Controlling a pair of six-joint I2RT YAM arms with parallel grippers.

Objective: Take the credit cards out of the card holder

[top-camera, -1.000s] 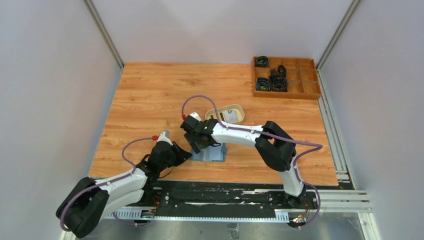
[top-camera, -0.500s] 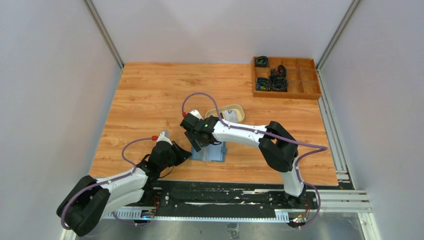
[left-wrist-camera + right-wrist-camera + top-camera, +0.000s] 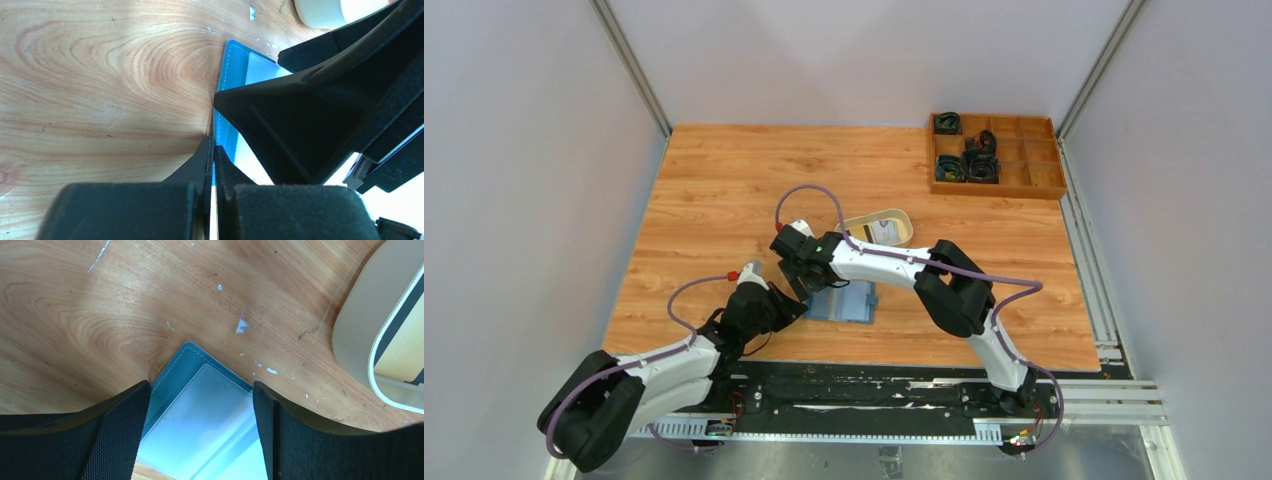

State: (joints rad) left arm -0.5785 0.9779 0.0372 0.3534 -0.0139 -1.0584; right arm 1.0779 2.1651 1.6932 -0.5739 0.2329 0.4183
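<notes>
The teal card holder [image 3: 852,303] lies open and flat on the table near the front edge. My left gripper [image 3: 799,304] is shut on its left edge; in the left wrist view the fingertips [image 3: 207,150] pinch the teal rim [image 3: 231,65]. My right gripper [image 3: 807,284] is open just above the holder's left end. In the right wrist view its jaws [image 3: 201,386] straddle a corner of the holder [image 3: 200,412], with its clear pocket showing. No card shows in the holder. A tan card with a dark stripe [image 3: 402,347] lies in the beige tray.
The beige oval tray [image 3: 902,216] stands just behind the holder, under the right arm's cable. A wooden compartment box [image 3: 1024,180] with dark items sits at the far right corner. The right gripper's black fingers [image 3: 310,110] cover the right part of the left wrist view.
My right gripper has moved left, from over the holder's middle to over its left end. The left arm and the holder have not moved.
</notes>
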